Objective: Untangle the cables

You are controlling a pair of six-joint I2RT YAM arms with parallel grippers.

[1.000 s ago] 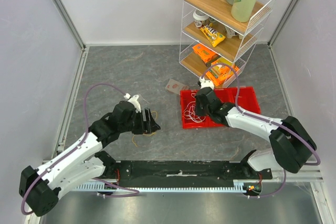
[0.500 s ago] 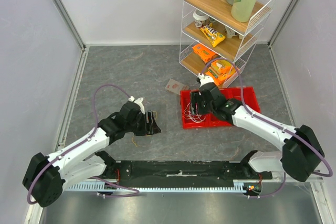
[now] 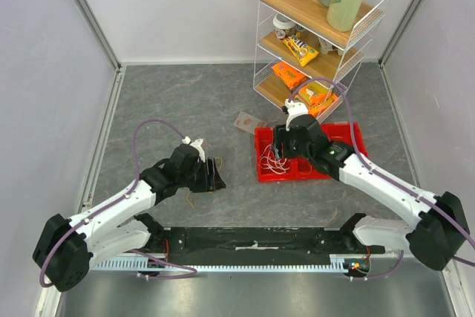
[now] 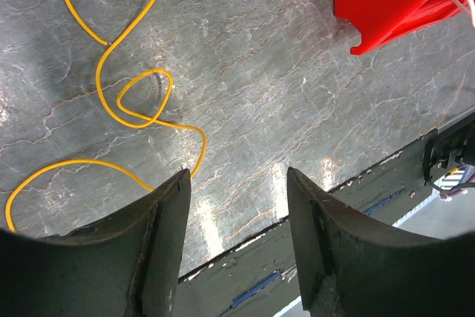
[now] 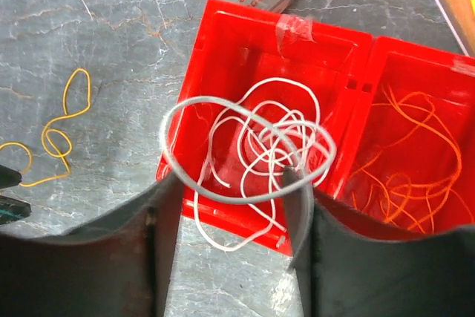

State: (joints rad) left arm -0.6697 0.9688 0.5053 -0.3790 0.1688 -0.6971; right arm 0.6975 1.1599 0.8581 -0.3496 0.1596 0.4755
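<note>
A yellow cable (image 4: 126,102) lies in loose loops on the grey table, also seen in the top view (image 3: 194,197). My left gripper (image 4: 237,176) is open and empty just beside it, low over the table (image 3: 215,174). A tangle of white cables (image 5: 260,146) fills the left compartment of the red bin (image 5: 223,27), with one end trailing over its front wall. Orange cables (image 5: 408,161) lie in the right compartment. My right gripper (image 5: 230,183) is open above the white tangle (image 3: 280,148). A grey cable loop (image 5: 166,146) hangs across its right fingertip.
A grey sponge packet (image 3: 249,122) lies just behind the red bin (image 3: 349,135). A white wire shelf rack (image 3: 319,35) with bottles and snack packs stands behind the bin. A black rail (image 3: 252,241) runs along the near table edge. Walls close in on both sides.
My right arm has risen over the bin. My left gripper has dropped a little toward the near edge, then held still.
</note>
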